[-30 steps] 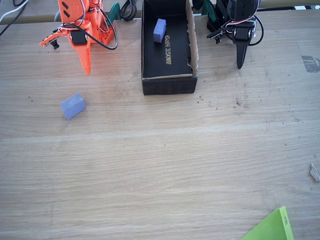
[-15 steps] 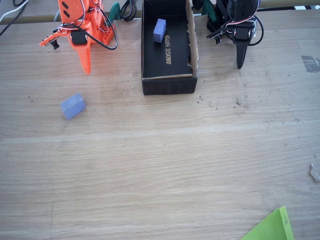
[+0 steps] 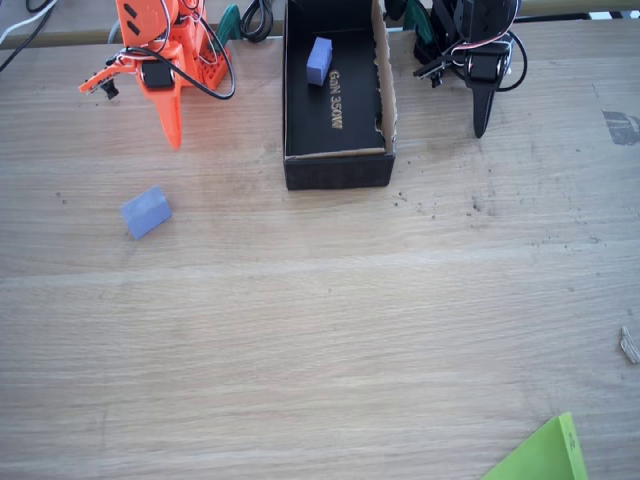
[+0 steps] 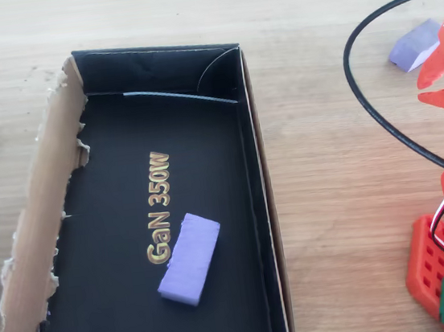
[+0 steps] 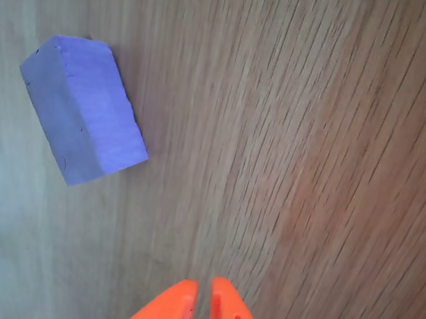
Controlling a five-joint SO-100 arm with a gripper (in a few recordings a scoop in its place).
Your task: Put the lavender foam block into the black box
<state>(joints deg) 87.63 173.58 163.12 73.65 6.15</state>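
Looking at my feeds: lavender foam block [image 3: 147, 212] lies loose on the counter [image 3: 330, 330] toward its left edge. Orange end effector [image 3: 174, 137], tips together, hangs behind it. Black box [image 3: 337, 170] at the far edge holds another block [image 3: 319, 60].

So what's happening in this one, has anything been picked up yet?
Nothing is held. The orange gripper hangs with its fingers nearly together, empty, above the wooden table. One lavender foam block lies loose on the table, apart from the black box. An identical block already rests on the box floor beside the gold lettering.
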